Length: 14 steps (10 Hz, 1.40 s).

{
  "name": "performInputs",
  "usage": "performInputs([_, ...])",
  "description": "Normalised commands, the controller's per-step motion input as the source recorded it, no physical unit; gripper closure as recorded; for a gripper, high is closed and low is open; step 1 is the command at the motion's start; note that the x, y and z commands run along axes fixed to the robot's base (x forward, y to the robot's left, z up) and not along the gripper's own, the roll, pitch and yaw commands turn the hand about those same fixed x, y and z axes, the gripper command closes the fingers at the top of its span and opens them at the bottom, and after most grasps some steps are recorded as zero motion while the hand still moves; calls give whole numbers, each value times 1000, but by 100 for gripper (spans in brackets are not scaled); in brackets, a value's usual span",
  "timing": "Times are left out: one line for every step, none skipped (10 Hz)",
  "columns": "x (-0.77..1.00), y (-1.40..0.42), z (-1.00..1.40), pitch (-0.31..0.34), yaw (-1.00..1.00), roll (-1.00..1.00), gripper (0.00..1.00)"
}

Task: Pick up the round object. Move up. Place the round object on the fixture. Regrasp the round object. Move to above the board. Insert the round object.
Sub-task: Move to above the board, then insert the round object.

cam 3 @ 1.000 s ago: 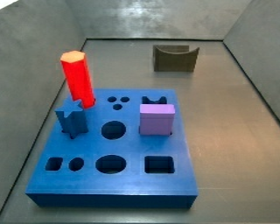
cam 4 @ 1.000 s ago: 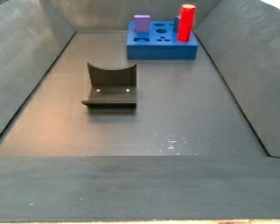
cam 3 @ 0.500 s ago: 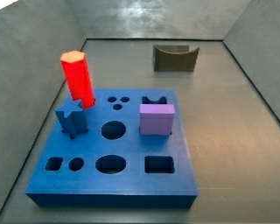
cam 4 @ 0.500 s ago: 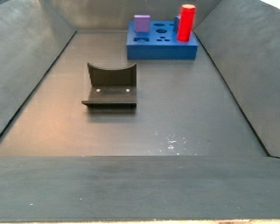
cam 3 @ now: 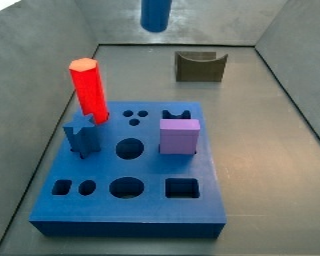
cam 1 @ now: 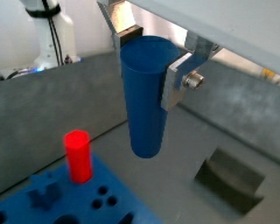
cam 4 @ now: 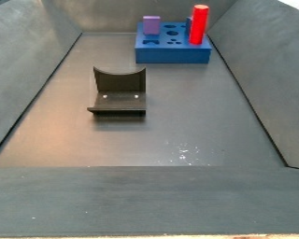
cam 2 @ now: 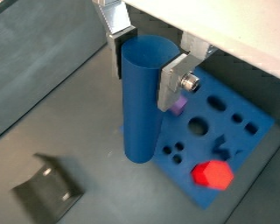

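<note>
Two silver jaws of the gripper [cam 1: 154,54] clamp the round object [cam 1: 145,96] upright, high above the board [cam 2: 219,131].

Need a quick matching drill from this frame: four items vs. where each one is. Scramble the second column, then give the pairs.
1. round object
2. red hexagonal peg
3. purple block
4. fixture

A. standing in the board, near its far corner
B. held upright in the pincer, hanging in the air
C. on the floor, apart from the board
D. seated in the board beside the round hole

Pairs: 1-B, 2-A, 3-D, 4-C
</note>
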Motion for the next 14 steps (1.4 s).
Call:
performInputs([-95, 25, -21, -233, -77, -925, 100])
performInputs([-81, 26, -10, -181, -59, -694, 100])
performInputs([-74, 27, -1, -137, -43, -485, 100])
performInputs([-58, 19, -6, -93, -24, -291, 100])
performInputs([-47, 19, -1, -67, -21, -206, 100])
performInputs([149, -237, -537, -84, -546, -126, 100])
performInputs([157, -540, -971, -77, -257, -14, 100])
performInputs([69, -729, -1000, -66, -174, 0, 100])
performInputs([0, -797, -1000, -44, -149, 14, 100])
performInputs([-31, -751, -1000, -6, -91, 13, 100])
performInputs([-17, -589, -1000, 0, -97, 0, 100])
performInputs([0, -509, -1000, 0, -160, -14, 100])
performInputs([0, -349, -931, 4, -200, -44, 100])
performInputs([-9, -89, -863, 39, -186, -101, 100])
